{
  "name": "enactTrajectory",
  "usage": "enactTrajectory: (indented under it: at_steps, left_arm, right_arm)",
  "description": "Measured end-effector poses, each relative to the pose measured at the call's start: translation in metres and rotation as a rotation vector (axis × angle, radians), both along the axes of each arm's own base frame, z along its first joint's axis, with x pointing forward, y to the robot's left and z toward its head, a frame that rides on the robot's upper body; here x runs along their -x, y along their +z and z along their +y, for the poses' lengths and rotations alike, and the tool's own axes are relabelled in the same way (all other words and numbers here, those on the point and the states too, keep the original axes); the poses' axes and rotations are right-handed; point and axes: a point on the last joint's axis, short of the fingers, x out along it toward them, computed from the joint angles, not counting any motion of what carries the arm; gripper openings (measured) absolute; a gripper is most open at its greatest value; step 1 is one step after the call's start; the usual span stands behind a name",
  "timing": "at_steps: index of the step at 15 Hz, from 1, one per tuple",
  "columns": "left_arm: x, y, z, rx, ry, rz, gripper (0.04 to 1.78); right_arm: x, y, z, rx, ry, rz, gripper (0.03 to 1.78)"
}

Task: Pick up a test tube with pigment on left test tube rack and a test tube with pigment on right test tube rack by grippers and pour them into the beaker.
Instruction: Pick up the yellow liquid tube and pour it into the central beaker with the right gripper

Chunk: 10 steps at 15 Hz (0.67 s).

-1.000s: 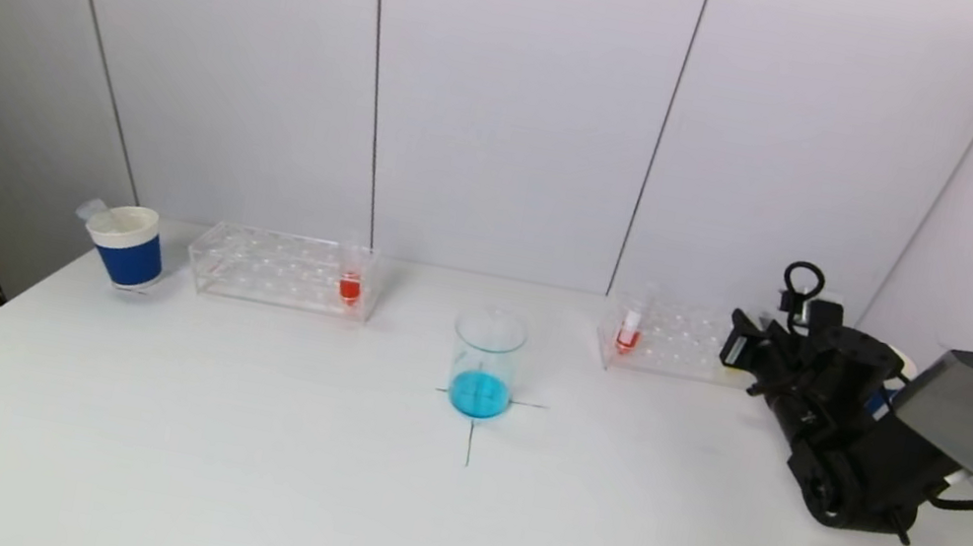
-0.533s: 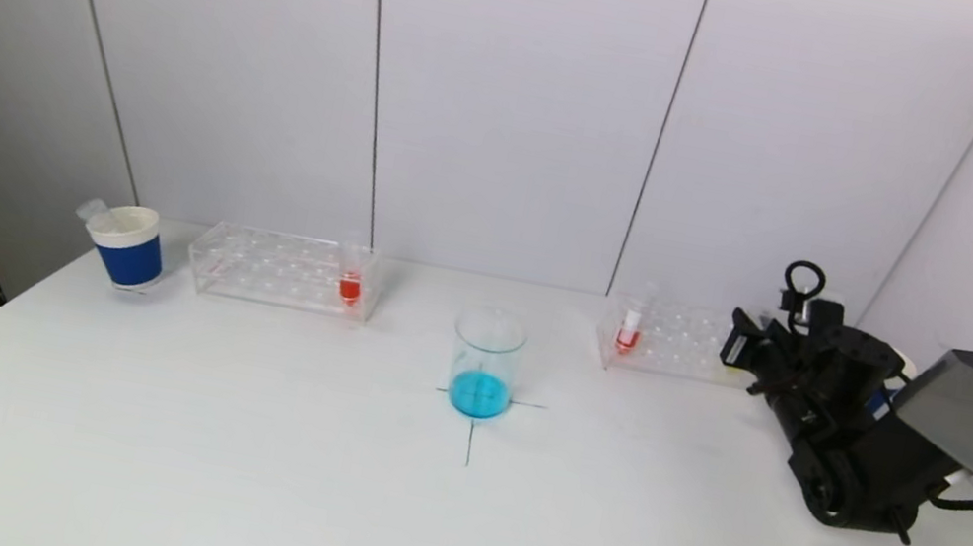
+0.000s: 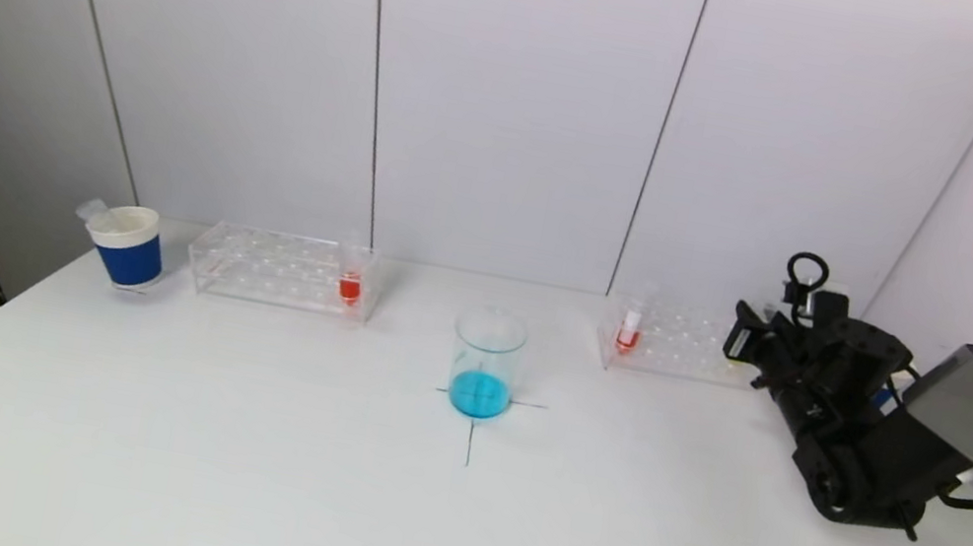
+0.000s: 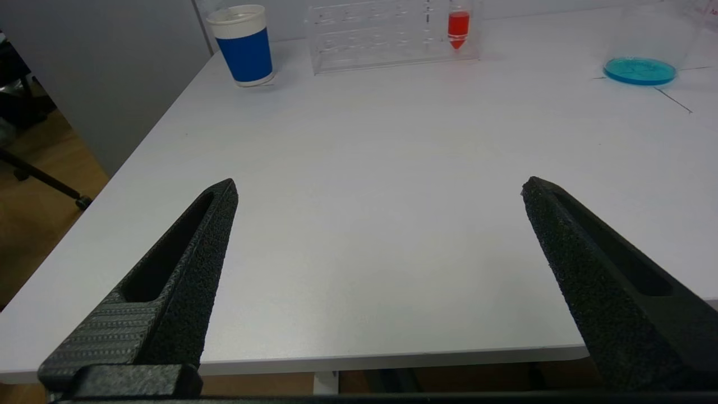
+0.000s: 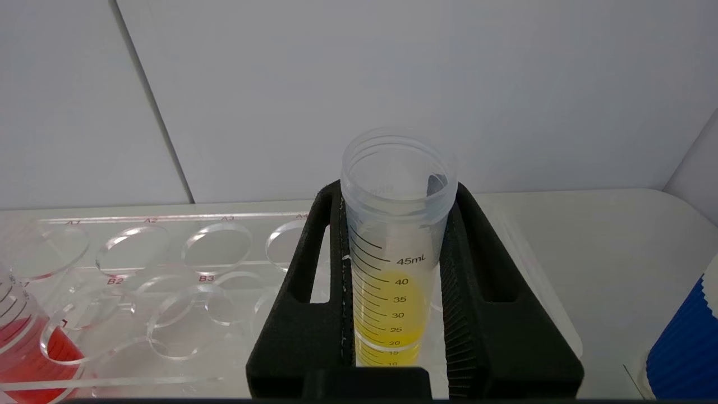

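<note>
My right gripper is at the right end of the right rack. In the right wrist view the right gripper is shut on an upright open test tube of yellow pigment. A tube of red pigment stands at that rack's left end. The left rack holds a red-pigment tube at its right end. The glass beaker with blue liquid stands mid-table. My left gripper is open and empty over the table's front left edge, out of the head view.
A blue paper cup stands left of the left rack. Another blue cup stands close beside my right gripper. White walls rise just behind both racks. A black cross marks the table under the beaker.
My right gripper has risen slightly with the yellow tube in it. Nothing else has moved.
</note>
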Motion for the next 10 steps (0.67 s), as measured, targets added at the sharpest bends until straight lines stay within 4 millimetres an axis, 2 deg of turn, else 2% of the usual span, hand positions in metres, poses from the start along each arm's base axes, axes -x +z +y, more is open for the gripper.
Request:
enactTrajectory:
  at_steps: [5, 10]
  left_arm:
    - [0.000, 0.000, 0.000, 0.000, 0.000, 0.000, 1.77]
    - [0.000, 0.000, 0.000, 0.000, 0.000, 0.000, 1.77]
  right_arm:
    - [-0.001, 0.021, 0.002, 0.015, 0.004, -0.016, 0.50]
    - [0.003, 0.051, 0.002, 0.027, 0.006, -0.037, 0.50]
